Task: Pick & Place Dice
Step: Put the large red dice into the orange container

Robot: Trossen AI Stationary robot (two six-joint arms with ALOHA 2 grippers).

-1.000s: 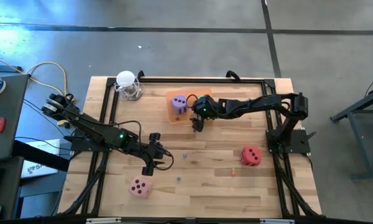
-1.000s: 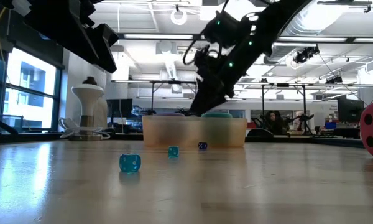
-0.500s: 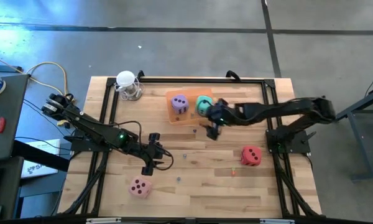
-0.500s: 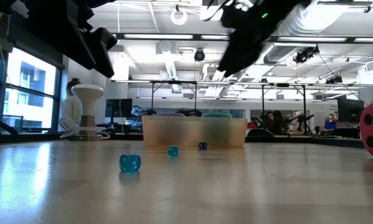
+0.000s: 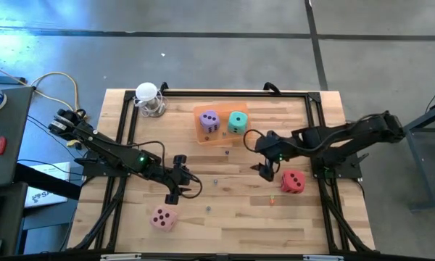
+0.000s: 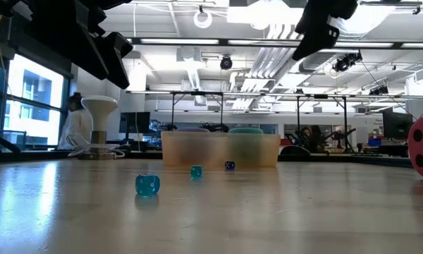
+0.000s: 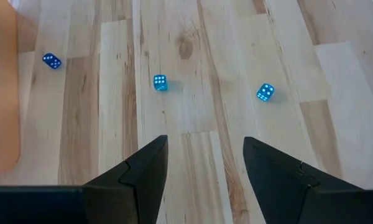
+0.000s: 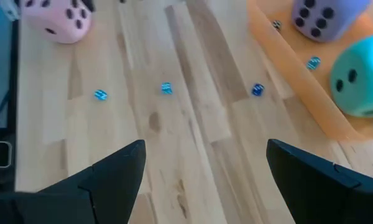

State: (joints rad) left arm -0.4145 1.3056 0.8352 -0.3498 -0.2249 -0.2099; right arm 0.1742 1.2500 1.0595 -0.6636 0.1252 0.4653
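Dark right gripper (image 5: 264, 171) hangs empty, fingers spread wide, with the red die (image 5: 293, 181) just beside it on the table. Beyond it, the purple die (image 5: 209, 121) and teal die (image 5: 237, 121) sit in the orange tray (image 5: 201, 135): two placed. Farther off, the pink die (image 5: 163, 217) lies near the left gripper (image 5: 175, 193), part-open and empty; two remain.

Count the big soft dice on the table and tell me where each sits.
4: purple die and teal die in the orange tray, red die by the right gripper, pink die near the front edge.
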